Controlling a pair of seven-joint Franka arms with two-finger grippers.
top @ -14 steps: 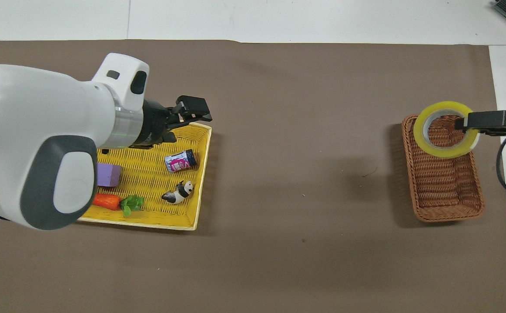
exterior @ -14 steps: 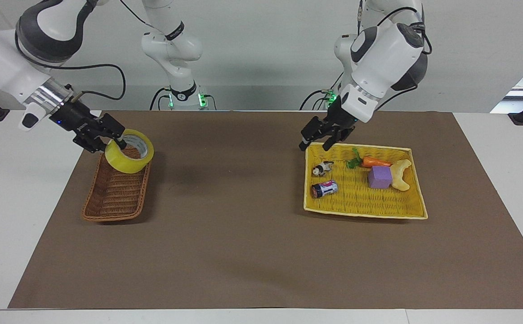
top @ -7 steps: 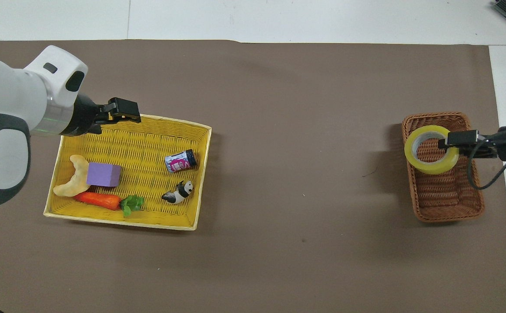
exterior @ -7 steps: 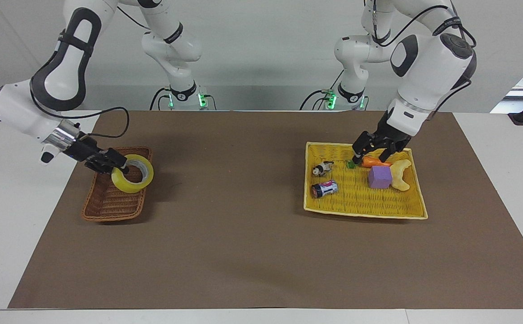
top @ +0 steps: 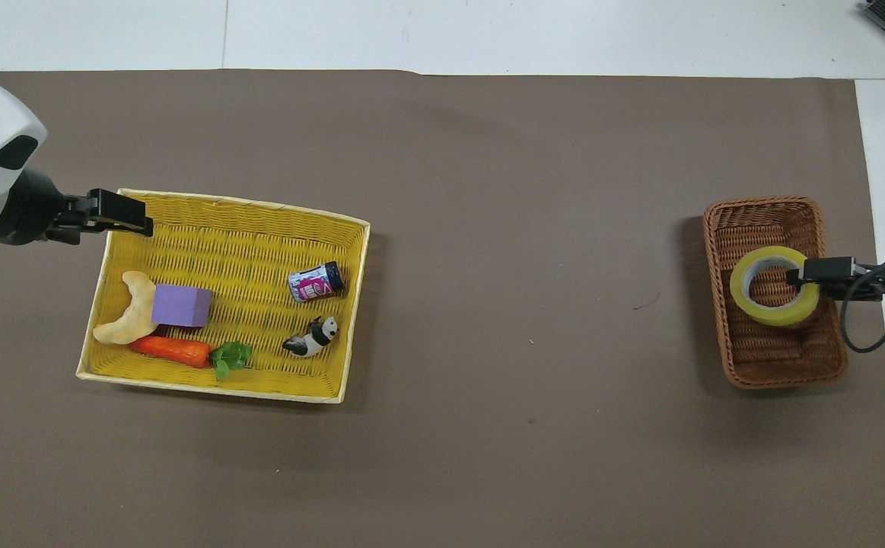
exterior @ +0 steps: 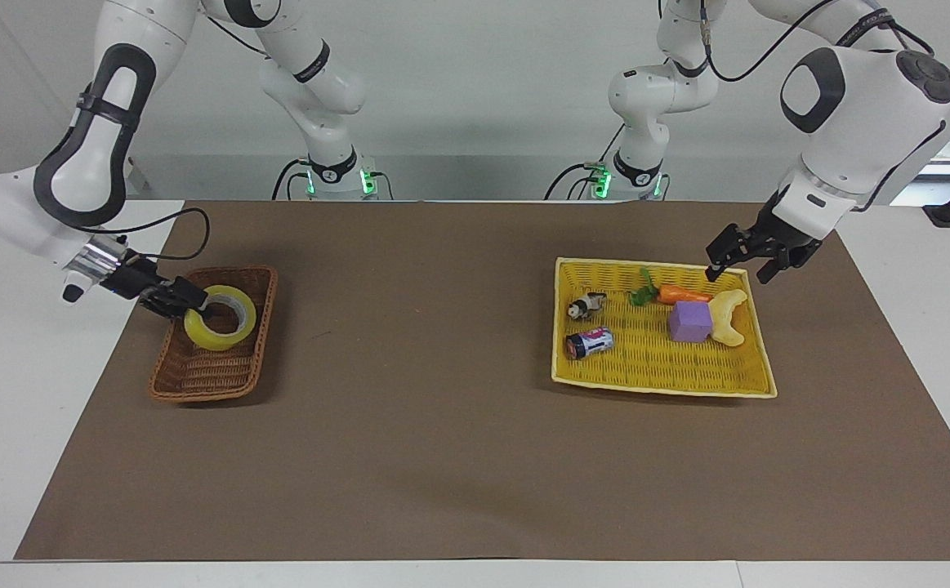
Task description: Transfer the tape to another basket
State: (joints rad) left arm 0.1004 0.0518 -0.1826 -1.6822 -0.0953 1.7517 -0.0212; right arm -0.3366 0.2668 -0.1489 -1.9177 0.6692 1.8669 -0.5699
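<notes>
Lowered since a second ago, the tape (exterior: pixel 219 327) now sits down inside the brown wicker basket (exterior: pixel 189 384), where earlier it hung above the rim. Fingers of the right gripper (exterior: pixel 189 305) pinch the roll's wall, one finger inside the core, one outside; seen from overhead that grip falls at the roll's three o'clock. Roll lies tilted, roughly mid-basket; cannot tell if its low edge touches the weave. Left gripper (exterior: pixel 738 268) has swung away, fingers spread and holding nothing, now over the yellow tray (exterior: pixel 662 388) at its corner by the cream-coloured curved piece; seen from overhead, the tray's ten o'clock corner. Tray holds the battery (exterior: pixel 590 343), panda figure (exterior: pixel 585 305), carrot (exterior: pixel 675 293) and purple block (exterior: pixel 691 321). Risks, as judged: releasing while tilted could let the roll tip against the basket wall; withdrawing sideways before opening fully could snag the core and drag roll or light basket along.
</notes>
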